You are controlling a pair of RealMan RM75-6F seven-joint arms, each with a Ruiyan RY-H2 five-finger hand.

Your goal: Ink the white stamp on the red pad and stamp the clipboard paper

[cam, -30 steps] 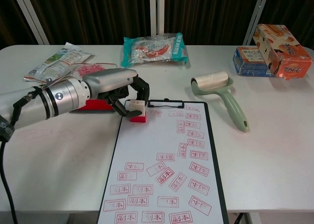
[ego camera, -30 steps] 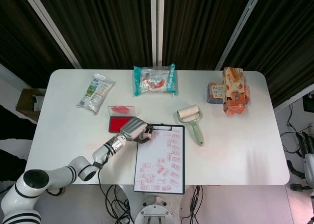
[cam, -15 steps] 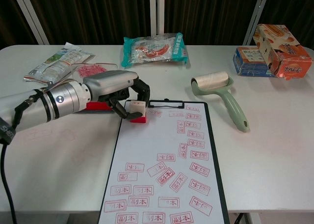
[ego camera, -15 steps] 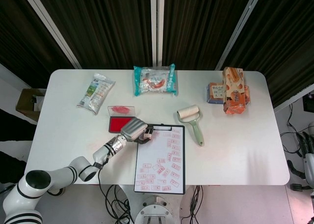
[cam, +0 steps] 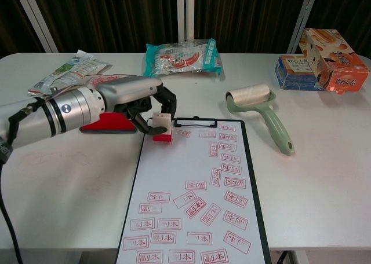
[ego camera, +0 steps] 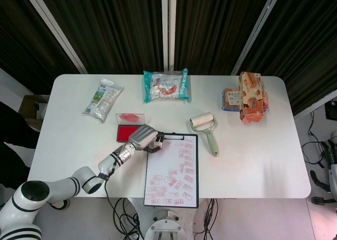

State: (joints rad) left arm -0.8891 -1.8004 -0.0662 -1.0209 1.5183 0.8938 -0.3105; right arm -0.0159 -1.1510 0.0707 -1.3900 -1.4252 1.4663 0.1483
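Observation:
My left hand (cam: 136, 102) (ego camera: 143, 137) grips the white stamp (cam: 160, 123) (ego camera: 157, 141), whose red base sits at the top left corner of the clipboard paper (cam: 191, 189) (ego camera: 171, 169). The paper carries several red imprints. The red ink pad (cam: 110, 123) (ego camera: 128, 133) lies just left of the clipboard, partly hidden behind my hand, with its clear lid (ego camera: 129, 117) behind it. At the far right edge of the head view part of my right arm (ego camera: 331, 166) shows beside the table; its hand is open.
A green lint roller (cam: 262, 110) lies right of the clipboard. A teal snack bag (cam: 182, 57) sits at the back middle, a white packet (cam: 66, 72) at the back left, and orange and blue boxes (cam: 322, 61) at the back right.
My left hand with the stamp has lifted a little at the clipboard's top left corner.

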